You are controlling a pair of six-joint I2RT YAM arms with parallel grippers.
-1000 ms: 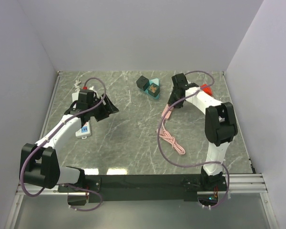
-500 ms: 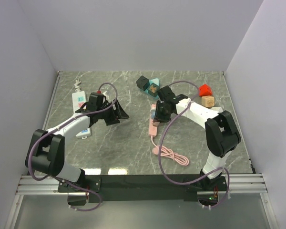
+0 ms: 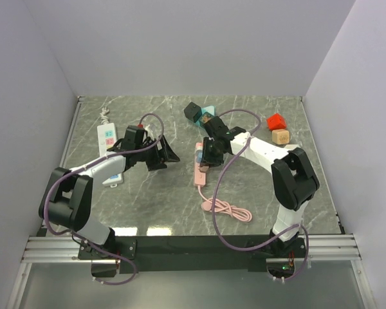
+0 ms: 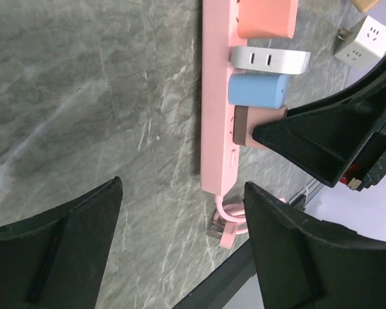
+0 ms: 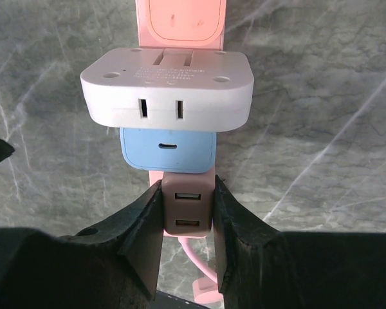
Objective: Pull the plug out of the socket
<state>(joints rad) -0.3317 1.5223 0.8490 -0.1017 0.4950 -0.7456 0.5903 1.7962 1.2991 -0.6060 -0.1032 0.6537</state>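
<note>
A pink power strip point(image 3: 197, 172) lies mid-table with its cord coiled at the near end. It carries a white plug point(image 5: 167, 87), a blue plug point(image 5: 168, 149) and a dusky-pink USB plug point(image 5: 188, 215). My right gripper point(image 5: 187, 193) is shut on the USB plug, one finger on each side; in the top view it point(image 3: 210, 153) sits over the strip's middle. My left gripper point(image 3: 165, 154) is open and empty, just left of the strip. In the left wrist view the left gripper point(image 4: 180, 251) is wide open beside the strip point(image 4: 217, 96), near its cord end.
A white power strip point(image 3: 107, 137) lies at the far left, partly under the left arm. A black cube point(image 3: 193, 111) and teal block point(image 3: 209, 109) sit at the back centre. A red block point(image 3: 276, 121) and tan block point(image 3: 280, 136) sit at the back right. The pink cord coil point(image 3: 228, 209) lies toward the front.
My right gripper has moved left and nearer, and the pink strip and cord have shifted left with it. My left gripper has moved right toward the strip.
</note>
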